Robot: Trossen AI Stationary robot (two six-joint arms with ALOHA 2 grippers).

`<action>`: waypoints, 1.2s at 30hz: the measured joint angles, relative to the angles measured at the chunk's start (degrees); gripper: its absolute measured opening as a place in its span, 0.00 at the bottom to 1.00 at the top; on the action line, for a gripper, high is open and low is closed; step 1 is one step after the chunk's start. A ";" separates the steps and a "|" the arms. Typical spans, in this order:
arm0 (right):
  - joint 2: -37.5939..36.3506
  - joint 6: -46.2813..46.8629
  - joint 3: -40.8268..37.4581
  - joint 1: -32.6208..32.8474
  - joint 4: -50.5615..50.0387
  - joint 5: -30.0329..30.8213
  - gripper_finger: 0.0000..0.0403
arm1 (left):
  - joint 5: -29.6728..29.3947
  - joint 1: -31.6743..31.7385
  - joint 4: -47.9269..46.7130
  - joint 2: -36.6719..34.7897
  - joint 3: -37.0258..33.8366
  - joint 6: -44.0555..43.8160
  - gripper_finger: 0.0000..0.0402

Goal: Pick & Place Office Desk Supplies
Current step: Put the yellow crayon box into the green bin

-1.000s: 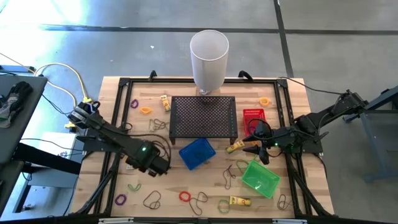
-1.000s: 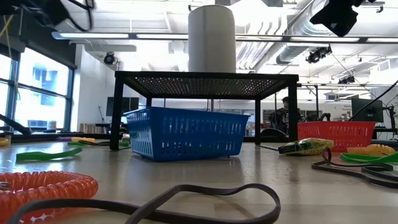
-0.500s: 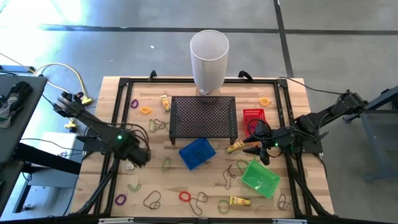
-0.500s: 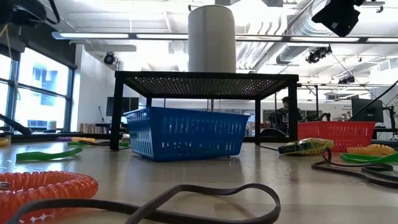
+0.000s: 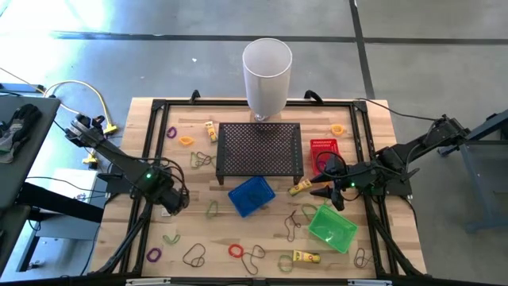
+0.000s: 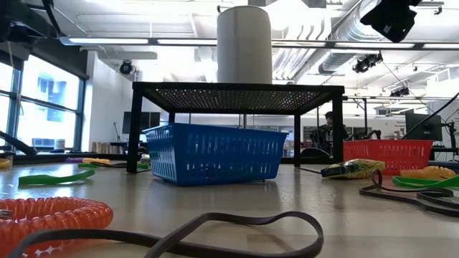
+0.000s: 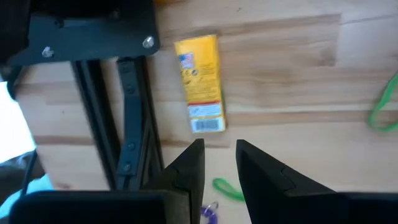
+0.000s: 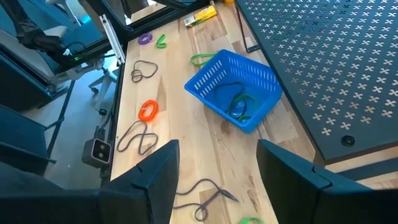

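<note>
Loose bands lie scattered on the wooden table: a red loop, a dark loop, a purple loop and an olive loop. Yellow packets lie flat. My left gripper hovers near the table's left side, open by a narrow gap, with a yellow packet ahead of it on the wood. My right gripper is half open above the table, right of the blue basket, beside another yellow packet.
The black mesh stand and the white cylinder stand at centre and far centre. A green basket and a red basket sit on the right. The blue basket holds a green and a dark band. A black frame rail runs beside the left gripper.
My left arm has drawn back from beside the blue basket toward the table's left edge, most of it in the first half second.
</note>
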 joint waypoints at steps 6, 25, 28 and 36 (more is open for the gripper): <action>0.00 1.73 0.00 0.00 0.01 0.35 0.50 | 3.02 0.00 -0.11 0.00 0.00 1.78 0.21; 0.00 3.07 0.00 0.00 3.90 3.93 0.50 | -5.33 -0.98 1.33 0.11 0.02 13.00 0.21; 0.00 3.07 0.00 0.00 3.81 3.93 0.50 | -8.77 -1.61 1.65 0.11 0.02 13.17 0.21; 0.02 3.22 0.00 0.00 3.81 3.93 0.50 | -9.04 -2.01 0.43 0.11 -0.09 13.37 0.33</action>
